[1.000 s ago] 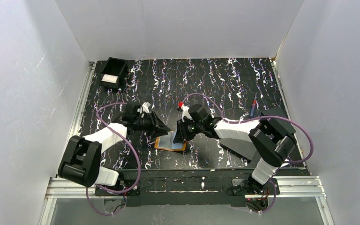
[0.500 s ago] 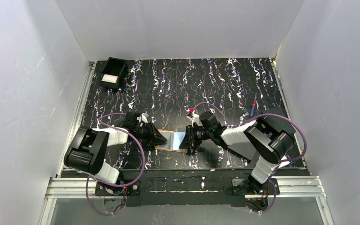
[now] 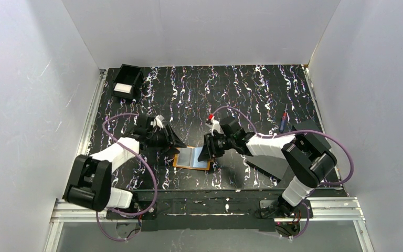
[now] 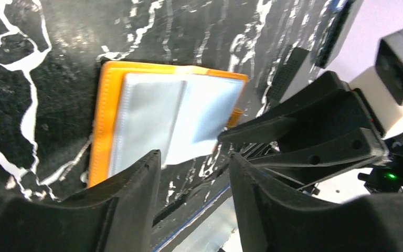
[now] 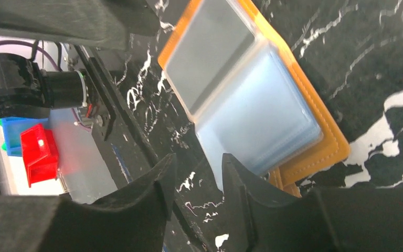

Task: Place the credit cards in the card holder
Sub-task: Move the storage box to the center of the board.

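Both parted (nothing gripped), left claw (image 3: 180,145) and right claw (image 3: 204,155) flank the open card holder (image 3: 191,158).

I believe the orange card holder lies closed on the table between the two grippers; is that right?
Not quite: the card holder lies open, its inside facing up, as the left wrist view shows. It is on the table between the left gripper and the right gripper.
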You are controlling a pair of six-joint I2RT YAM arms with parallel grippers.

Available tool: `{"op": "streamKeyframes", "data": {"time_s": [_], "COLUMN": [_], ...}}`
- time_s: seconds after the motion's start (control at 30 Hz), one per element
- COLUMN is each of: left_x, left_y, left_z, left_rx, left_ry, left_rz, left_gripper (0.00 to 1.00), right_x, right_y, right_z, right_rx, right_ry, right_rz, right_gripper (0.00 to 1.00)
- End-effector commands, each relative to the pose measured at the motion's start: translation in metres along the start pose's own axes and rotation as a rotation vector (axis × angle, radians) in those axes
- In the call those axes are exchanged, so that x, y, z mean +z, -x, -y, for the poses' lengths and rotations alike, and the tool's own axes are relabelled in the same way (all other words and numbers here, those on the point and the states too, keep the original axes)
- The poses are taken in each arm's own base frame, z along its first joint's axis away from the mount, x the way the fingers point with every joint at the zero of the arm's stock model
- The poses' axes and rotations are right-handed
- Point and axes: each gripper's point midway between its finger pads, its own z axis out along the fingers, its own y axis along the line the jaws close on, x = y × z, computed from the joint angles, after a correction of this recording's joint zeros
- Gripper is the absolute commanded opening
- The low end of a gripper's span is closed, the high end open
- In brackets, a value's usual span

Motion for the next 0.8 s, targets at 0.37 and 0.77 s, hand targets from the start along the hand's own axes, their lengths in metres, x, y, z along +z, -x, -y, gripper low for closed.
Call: {"op": "streamKeyframes", "data": {"time_s": [0.37, 0.77], "left_x": [-0.178, -0.223], "left_y": [0.102, 0.222], "left_z": [0.041, -0.003], "left_rx": [-0.020, -0.314], "left_ry": [0.054, 0.107], "left_rz": [0.500, 0.758], "left_gripper": [0.97, 0.88], "right_x": [-0.022, -0.042], "right_y": [0.043, 0.054], "right_z": [-0.040, -0.060], "right_rx": [-0.132, -0.181], "right_ry": [0.002, 0.002], "right_rz": [0.003, 0.029], "right_gripper": [0.62, 0.65]}}
